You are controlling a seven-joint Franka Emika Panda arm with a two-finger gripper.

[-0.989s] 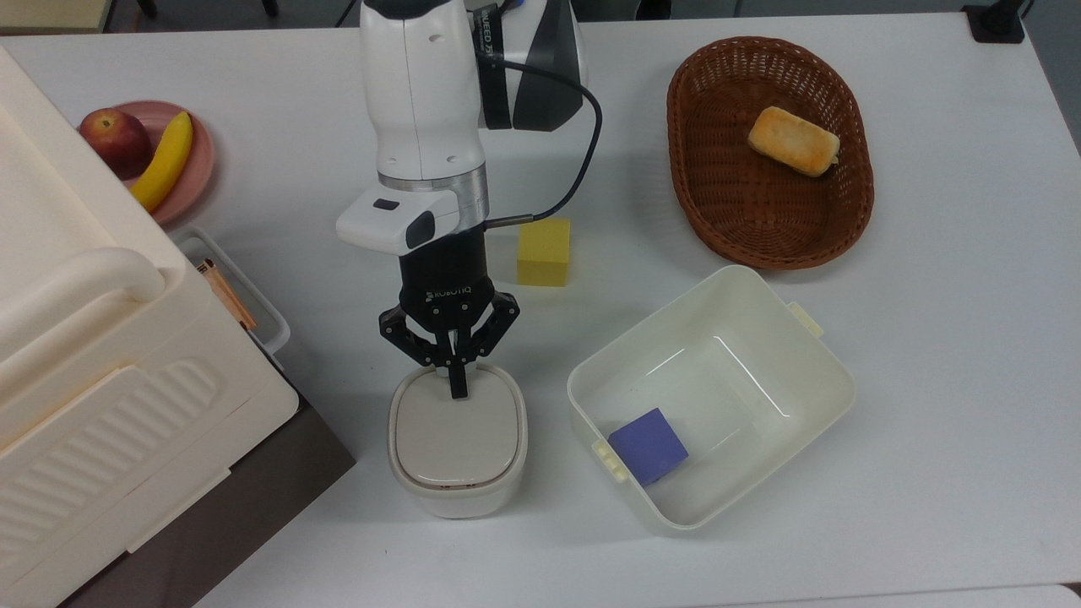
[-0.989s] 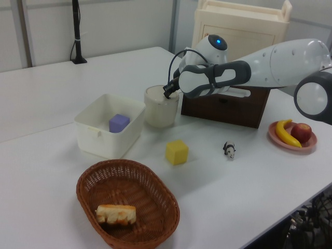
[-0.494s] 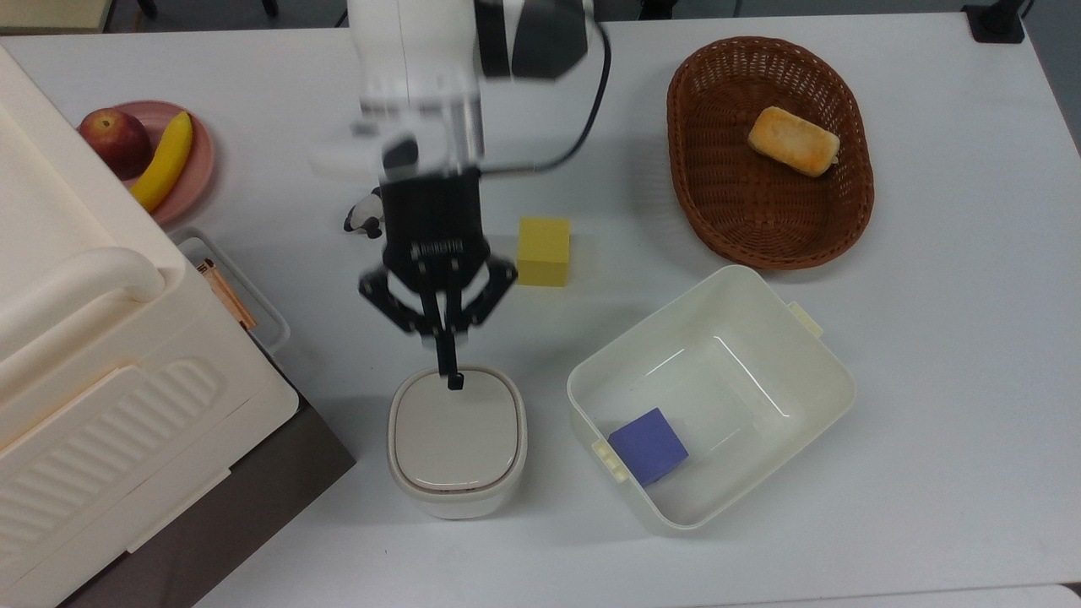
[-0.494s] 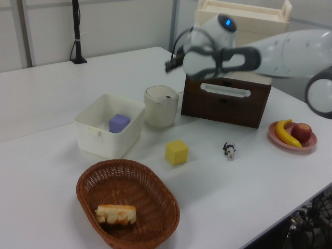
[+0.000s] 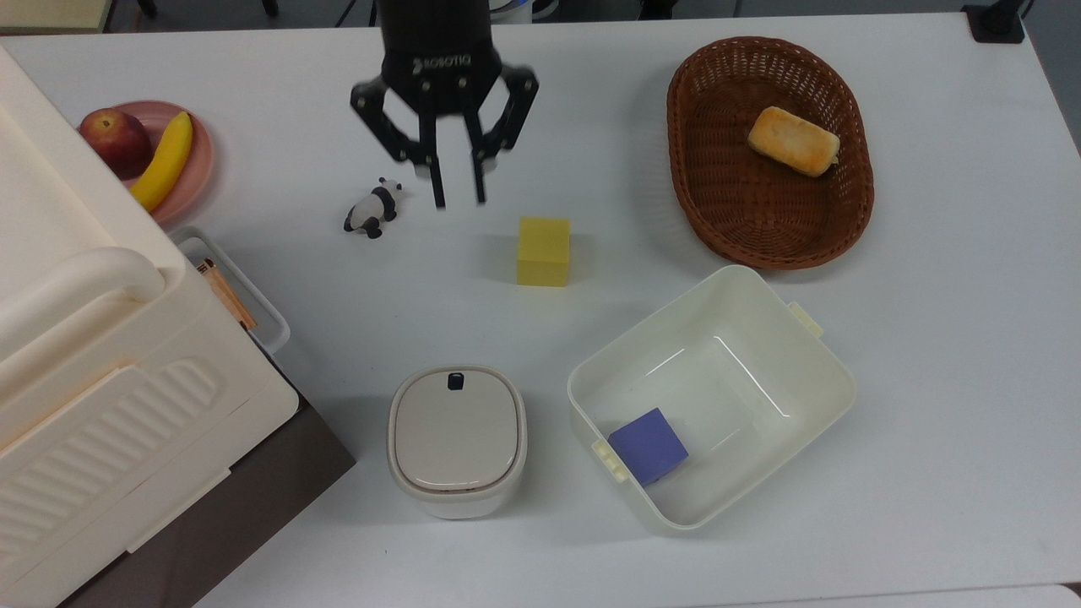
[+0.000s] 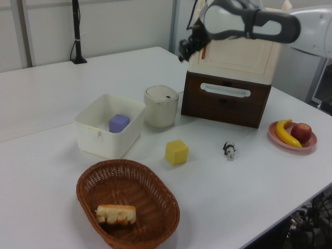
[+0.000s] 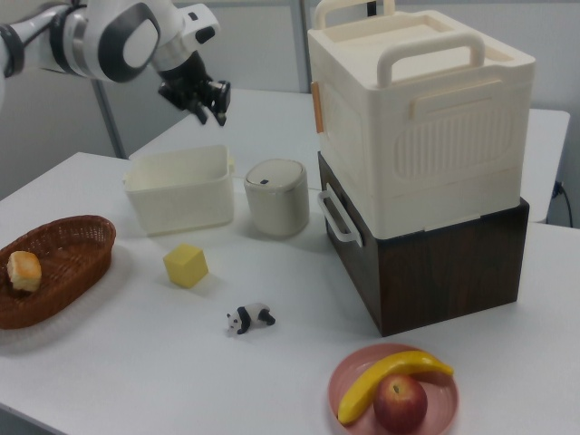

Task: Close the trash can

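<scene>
The trash can (image 6: 161, 106) is sitting on the counter (image 6: 46, 98) with its beige lid lying flat and shut, the small black button showing on top. The claw (image 6: 185, 47) is hanging high above it, well apart, in front of the big cream box (image 6: 239, 36) that is resting on a dark brown drawer unit (image 6: 225, 98). The white tub (image 6: 110, 125) is standing just beside the can, a purple block (image 6: 119, 123) lying inside. Toward the near edge, a yellow cube (image 6: 177, 152), a toy panda (image 6: 230, 150) and a wicker basket (image 6: 127, 202) holding bread (image 6: 116, 213) are sitting.
</scene>
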